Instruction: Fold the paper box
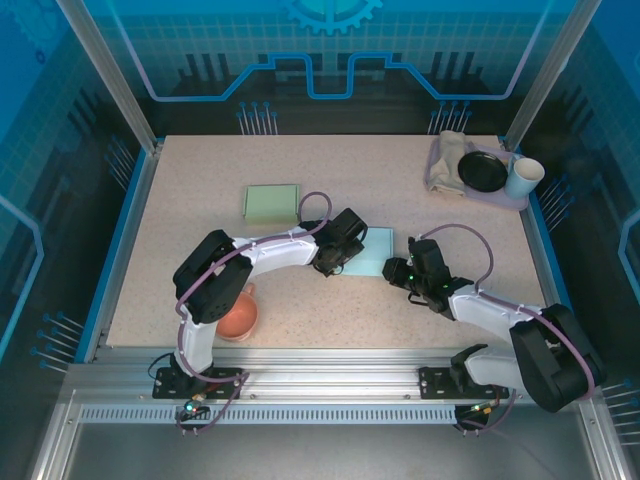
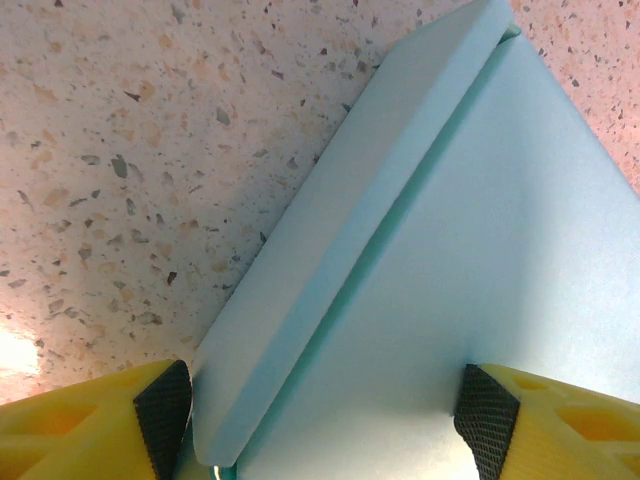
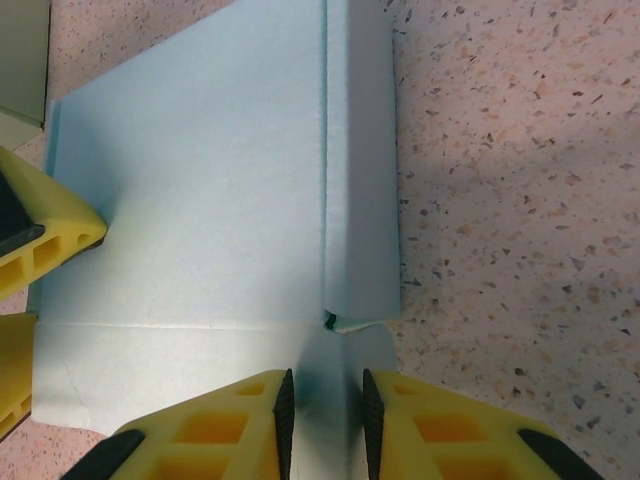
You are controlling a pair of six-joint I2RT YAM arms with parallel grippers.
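Observation:
The light blue paper box [image 1: 377, 250] lies flat on the table's middle between both arms. In the left wrist view one long side wall [image 2: 350, 220] is folded over onto the base panel [image 2: 480, 260]. My left gripper [image 2: 325, 425] is open, its pads [image 2: 162, 415] set wide apart, one at the outer edge of the folded wall and one on the panel. In the right wrist view my right gripper [image 3: 323, 415] is shut on a small raised corner flap [image 3: 345, 380] at the near end of another folded wall [image 3: 360, 160]. The left gripper's yellow fingers [image 3: 40, 235] rest on the sheet's left side.
A pale green folded box [image 1: 272, 203] lies behind the left gripper [image 1: 335, 260]. A pink bowl [image 1: 238, 315] sits by the left arm's base. At the back right, a tray [image 1: 500, 200] carries a black plate [image 1: 482, 171], a white cup [image 1: 523, 177] and a cloth.

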